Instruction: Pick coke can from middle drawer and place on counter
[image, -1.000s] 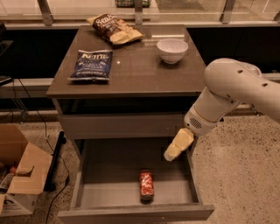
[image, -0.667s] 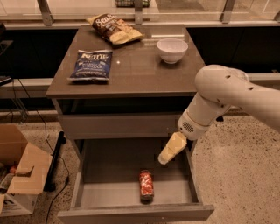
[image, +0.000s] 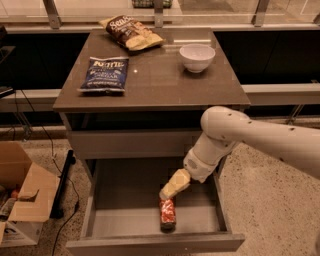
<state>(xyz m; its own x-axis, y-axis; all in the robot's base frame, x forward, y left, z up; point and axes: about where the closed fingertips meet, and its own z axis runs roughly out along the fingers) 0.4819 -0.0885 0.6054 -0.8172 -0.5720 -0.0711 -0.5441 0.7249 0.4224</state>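
Observation:
The coke can (image: 167, 214) lies on its side in the open middle drawer (image: 125, 212), near the front and right of centre. My gripper (image: 168, 190) reaches down from the right on the white arm (image: 260, 137) and hangs just above the can's far end, inside the drawer. The counter (image: 160, 82) is the brown slab on top of the cabinet, above the drawer.
On the counter lie a dark blue chip bag (image: 105, 74) at the left, a brown and yellow chip bag (image: 131, 32) at the back and a white bowl (image: 197, 56) at the right. An open cardboard box (image: 22, 192) stands on the floor at the left.
My gripper has moved left and down into the drawer, from beside the drawer's right wall to just above the can. The can has not moved.

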